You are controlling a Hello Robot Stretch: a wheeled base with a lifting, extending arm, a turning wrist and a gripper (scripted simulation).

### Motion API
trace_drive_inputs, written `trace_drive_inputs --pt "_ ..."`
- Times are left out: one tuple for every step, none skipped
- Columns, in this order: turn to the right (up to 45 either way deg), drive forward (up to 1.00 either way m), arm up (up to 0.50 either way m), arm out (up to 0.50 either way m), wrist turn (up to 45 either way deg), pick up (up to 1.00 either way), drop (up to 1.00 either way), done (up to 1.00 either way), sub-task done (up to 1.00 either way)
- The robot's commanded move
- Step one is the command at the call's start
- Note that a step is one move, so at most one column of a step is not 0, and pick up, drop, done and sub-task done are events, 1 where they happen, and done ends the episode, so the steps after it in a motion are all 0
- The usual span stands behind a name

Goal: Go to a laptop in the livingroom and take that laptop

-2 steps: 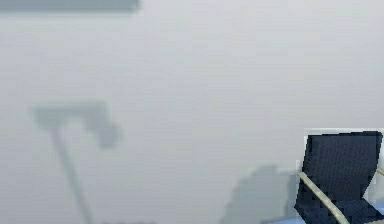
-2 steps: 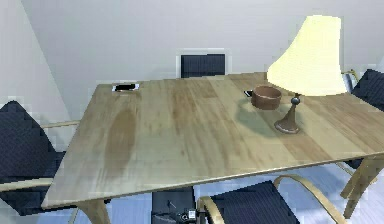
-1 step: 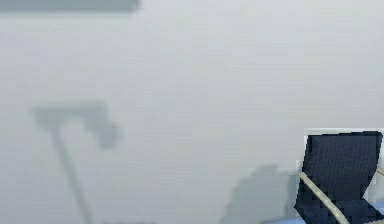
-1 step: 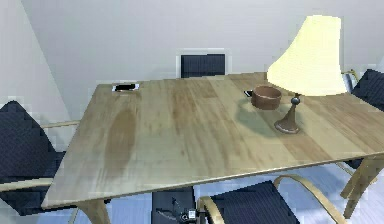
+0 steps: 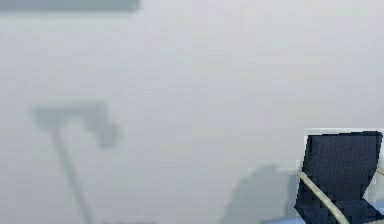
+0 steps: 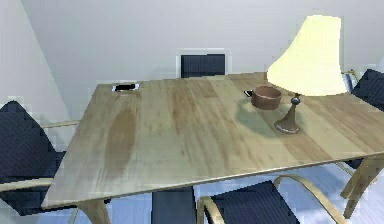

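A wooden table (image 6: 190, 135) spreads across the arm side view. On its far left corner lies a small flat dark thing with a pale rim (image 6: 126, 88), too small to name. Another tiny dark thing (image 6: 249, 94) lies beside a brown bowl (image 6: 266, 96) toward the table's far right. A table lamp with a cream shade (image 6: 306, 58) stands on a dark base (image 6: 289, 126) just right of the bowl.
Dark blue chairs ring the table: one at the far side (image 6: 203, 65), one at the left (image 6: 22, 140), one at the near edge (image 6: 245, 205), one at the right (image 6: 368, 88). In the forward view a pale wall (image 5: 190, 100) stands close, with a blue chair (image 5: 340, 175) at bottom right.
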Motion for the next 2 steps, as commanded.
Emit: trace_drive_inputs --pt "0.0 0.0 0.0 0.0 0.0 1.0 0.0 0.0 0.0" --pt "0.0 0.0 0.1 0.0 0.0 0.0 0.0 0.0 0.0"
